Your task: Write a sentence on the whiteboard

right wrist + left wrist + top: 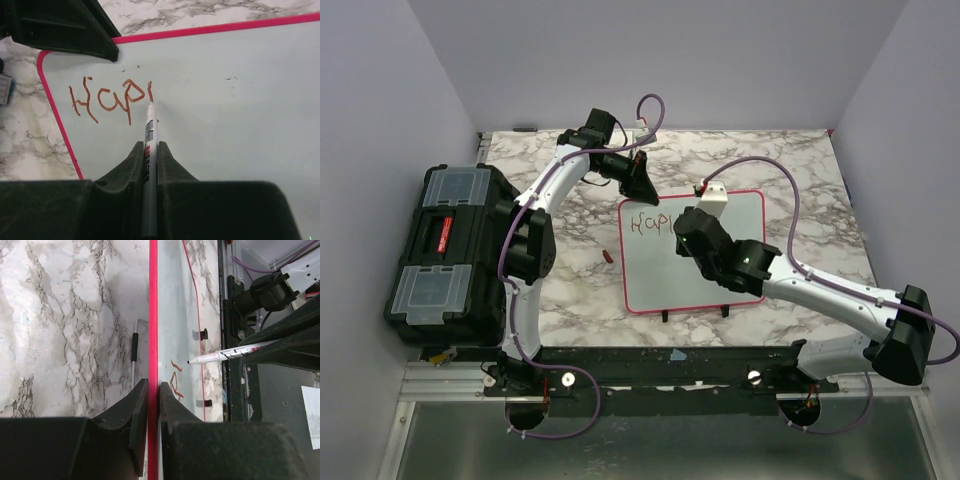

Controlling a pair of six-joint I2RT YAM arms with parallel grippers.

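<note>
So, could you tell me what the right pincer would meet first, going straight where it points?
The whiteboard: the marker in the right pincer seems to touch it beside the lettering.

Only readable bit is the writing (107, 100) on the whiteboard (225, 125), upper left of the right wrist view: "Hap" plus one more stroke, in red-brown. The marker (149, 150) has a printed band and the toolbox (445, 255) a red label, both too small to read.

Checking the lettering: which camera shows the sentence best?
Right wrist: the sentence reads "Hap" plus a started stroke at the marker tip, large and square-on. Top external shows it small; left wrist, only foreshortened strokes.
</note>
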